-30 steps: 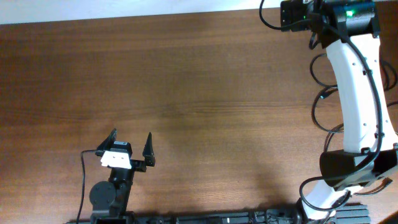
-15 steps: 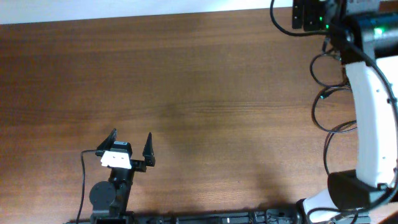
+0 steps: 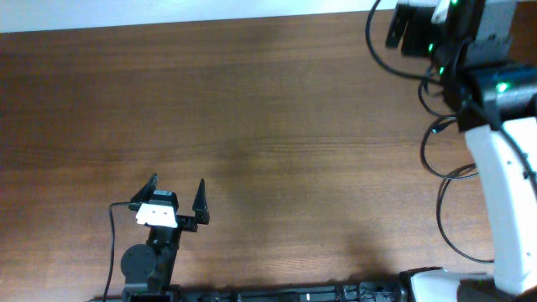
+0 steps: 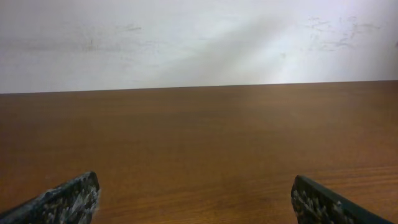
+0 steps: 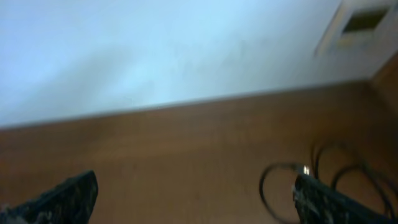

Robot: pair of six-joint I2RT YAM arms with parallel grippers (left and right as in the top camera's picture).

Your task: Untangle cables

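Note:
The cables lie as thin black loops on the brown table at the far right, partly hidden under my white right arm. In the right wrist view a cable loop with a small bright plug curls beside the right finger. My right gripper is open above the table and holds nothing; in the overhead view its fingers show near the top right. Far from the cables, near the front left edge, my left gripper stands open and empty, and it is open in its wrist view too.
A pale wall runs behind the table's far edge. A thicker black wire of the right arm hangs by its wrist at the top right. The arm bases stand along the front edge.
The right arm has swung toward the right and its dark wrist has shifted at the far right corner, uncovering more of the cable loops. The left arm has not moved.

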